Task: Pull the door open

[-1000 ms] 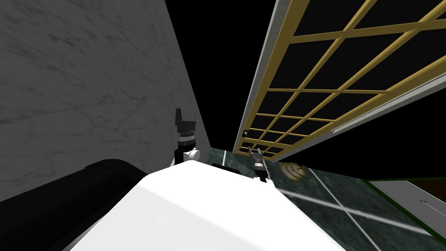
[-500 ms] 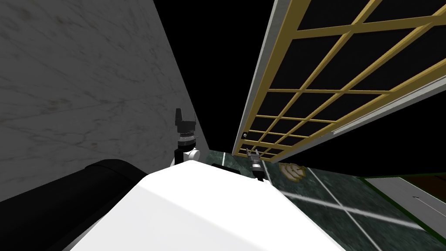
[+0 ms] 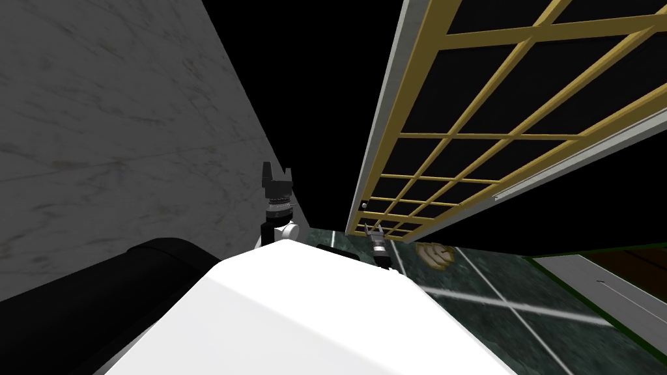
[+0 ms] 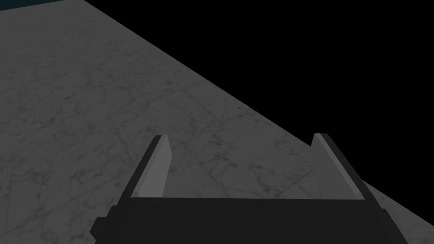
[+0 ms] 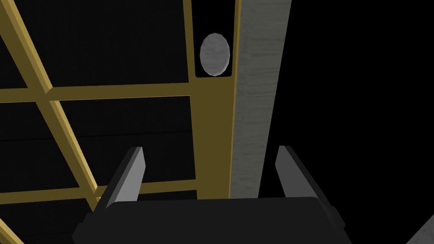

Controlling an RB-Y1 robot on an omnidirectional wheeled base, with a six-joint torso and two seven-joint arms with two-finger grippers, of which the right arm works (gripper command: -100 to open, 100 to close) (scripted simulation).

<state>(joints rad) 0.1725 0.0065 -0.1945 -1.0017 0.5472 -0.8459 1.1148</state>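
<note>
Reaching toward the door knob, nothing grabbed yet.

Holding the right pincer [image 5: 210, 148] spread wide, with nothing pinched. Facing the yellow-barred door [image 5: 212, 127] just ahead of it, with the round grey knob [image 5: 215, 55] farther ahead, past the tips and not touched. Probably near the start: left to move in, pinch the knob and pull. Holding the left pincer [image 4: 240, 135] spread too, raised beside the grey wall [image 4: 106, 106].
</note>
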